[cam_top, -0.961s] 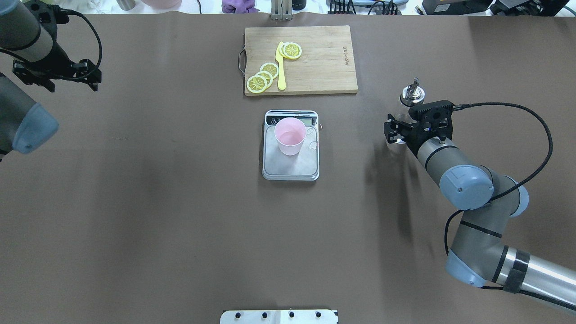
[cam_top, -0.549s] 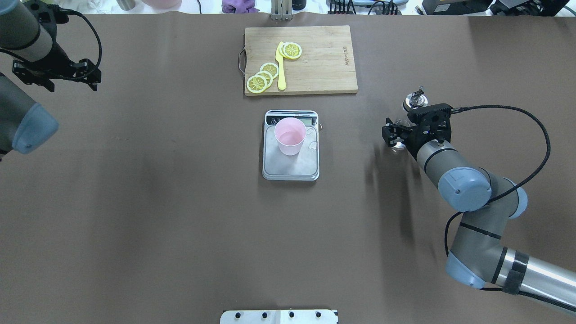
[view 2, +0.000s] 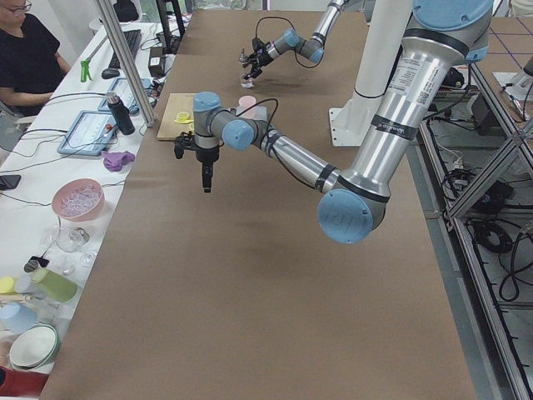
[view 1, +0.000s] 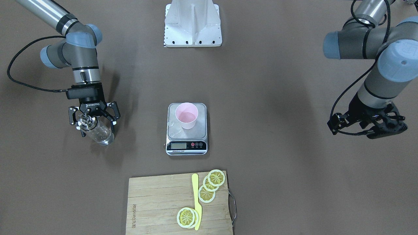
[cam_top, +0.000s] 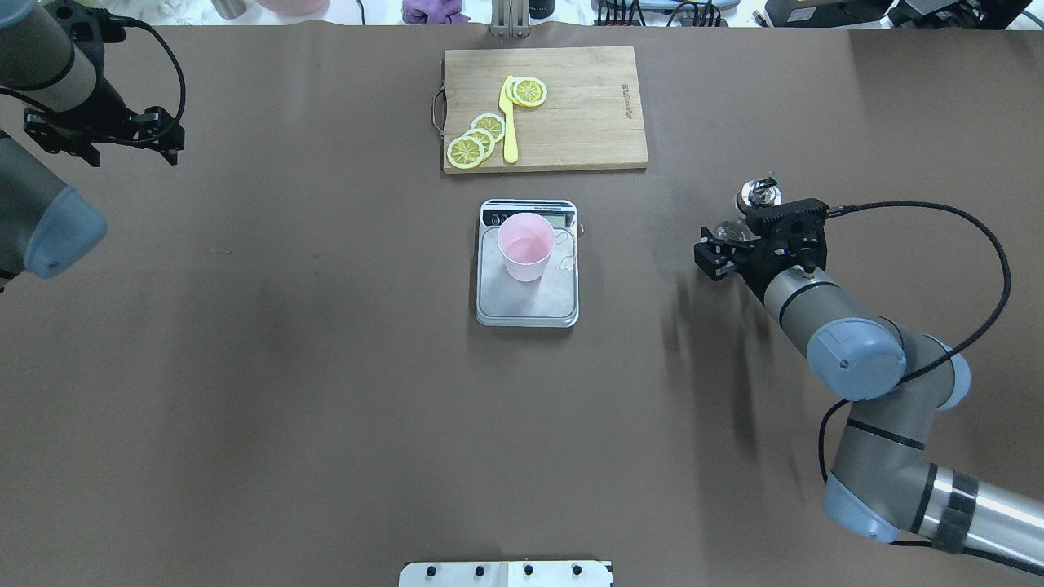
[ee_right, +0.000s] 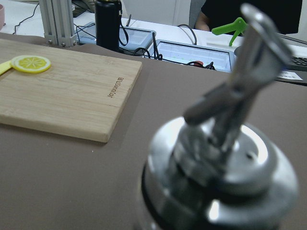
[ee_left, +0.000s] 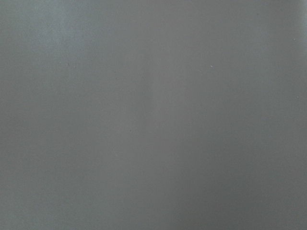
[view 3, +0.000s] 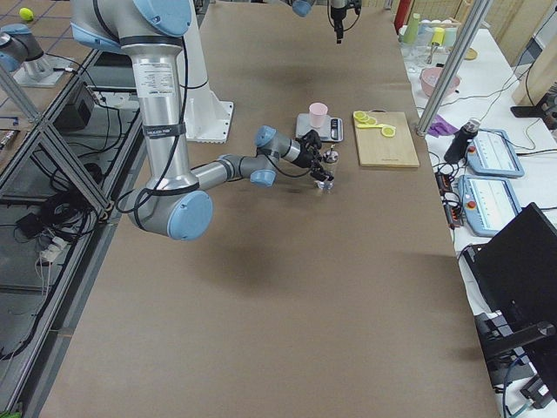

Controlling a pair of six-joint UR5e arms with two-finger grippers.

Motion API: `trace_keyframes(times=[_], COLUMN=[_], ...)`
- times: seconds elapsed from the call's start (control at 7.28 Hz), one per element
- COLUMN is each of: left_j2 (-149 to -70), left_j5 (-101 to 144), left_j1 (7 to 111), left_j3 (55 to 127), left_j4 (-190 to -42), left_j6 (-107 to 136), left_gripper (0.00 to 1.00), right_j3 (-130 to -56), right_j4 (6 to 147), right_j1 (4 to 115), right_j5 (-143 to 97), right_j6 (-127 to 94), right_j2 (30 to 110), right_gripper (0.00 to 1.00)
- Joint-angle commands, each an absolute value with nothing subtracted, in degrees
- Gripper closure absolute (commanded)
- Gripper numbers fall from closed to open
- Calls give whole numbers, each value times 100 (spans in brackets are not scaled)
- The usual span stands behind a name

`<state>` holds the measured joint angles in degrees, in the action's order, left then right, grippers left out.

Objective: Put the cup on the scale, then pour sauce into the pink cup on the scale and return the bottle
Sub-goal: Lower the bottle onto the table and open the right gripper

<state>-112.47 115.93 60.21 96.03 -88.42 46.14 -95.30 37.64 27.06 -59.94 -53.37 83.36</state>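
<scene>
The pink cup (view 1: 186, 119) stands upright on the scale (view 1: 186, 146) at mid-table; both also show in the overhead view, the cup (cam_top: 526, 247) on the scale's steel platform (cam_top: 526, 310). My right gripper (view 1: 95, 128) is open around the clear glass bottle (view 1: 99, 133) at or just above the table, far out to the scale's side. The bottle's metal cap and spout fill the right wrist view (ee_right: 216, 163) and show overhead (cam_top: 758, 196). My left gripper (cam_top: 98, 137) hangs high over the far left of the table, open and empty (view 2: 206, 182).
A wooden cutting board (cam_top: 579, 106) with lemon slices (cam_top: 477, 139) and a yellow knife (cam_top: 509, 122) lies beyond the scale. The robot's base plate (view 1: 192, 23) sits at the table's near edge. An operator (view 2: 29, 50) sits at the side bench with tablets and bowls.
My right arm has drawn back slightly toward the robot and the bottle has moved with it. The cup, the scale and my left arm have not moved.
</scene>
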Motion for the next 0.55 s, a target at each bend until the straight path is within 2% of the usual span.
trace_keyframes(times=[0.0, 0.27, 0.41], left_j2=[-11250, -11250, -11250], left_j5=[11593, 11593, 11593], left_j1=[6021, 6021, 6055], left_j3=[9606, 9615, 9624], left_j4=[-8842, -8842, -8850], left_j6=[4614, 4614, 4588], left_gripper=[2, 2, 2], right_j3=[-10403, -11079, -11762], right_j4=[3788, 3840, 3937], right_j1=[2357, 2329, 2355], right_j5=[-5837, -5993, -6603], right_j6=[-5344, -5422, -5423], right_j2=[9225, 9744, 10217], right_gripper=[0, 0, 0])
